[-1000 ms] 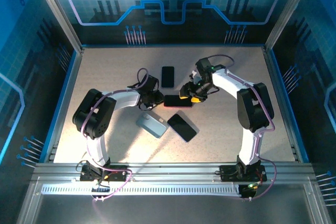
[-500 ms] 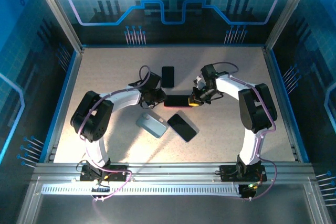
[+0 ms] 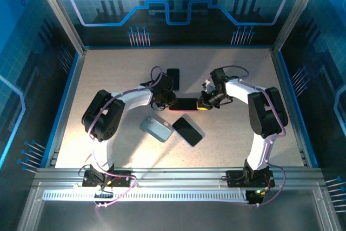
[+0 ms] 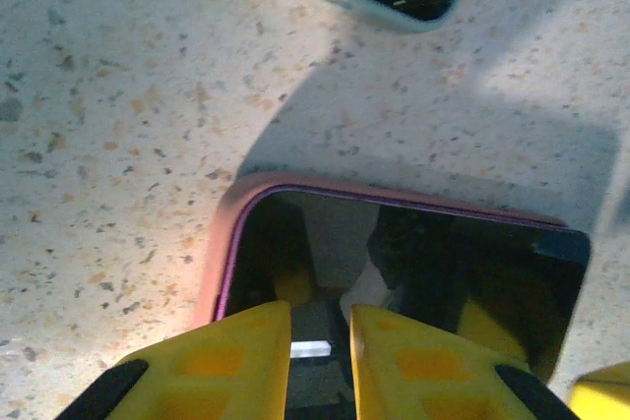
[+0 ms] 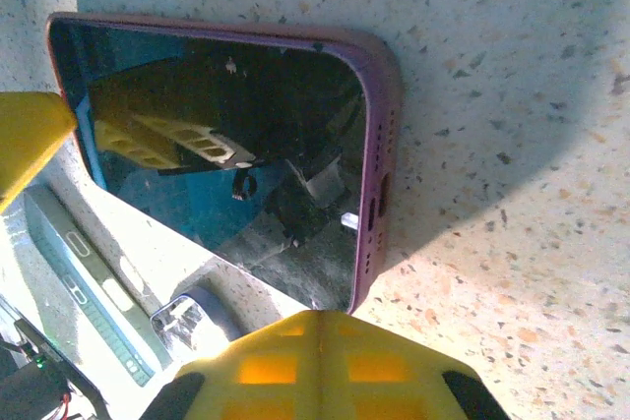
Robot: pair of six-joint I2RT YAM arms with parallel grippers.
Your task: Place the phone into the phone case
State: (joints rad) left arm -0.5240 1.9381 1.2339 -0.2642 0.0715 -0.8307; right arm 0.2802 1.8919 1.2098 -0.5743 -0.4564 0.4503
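**A:** Pink case [image 4: 219,253] is already wrapped around the phone [image 3: 184,104]. It's lying flat, screen up, around the middle of the table [image 3: 108,74], a bit nearer the far edge. What are the claws doing?

**B:** The right gripper [image 5: 315,317] is nearly shut, seemingly pinching something, tips right at the phone's port end. The left gripper [image 4: 320,320] sits over the other end with a thin slit between its fingers. Honestly can't tell if it's pinching anything.
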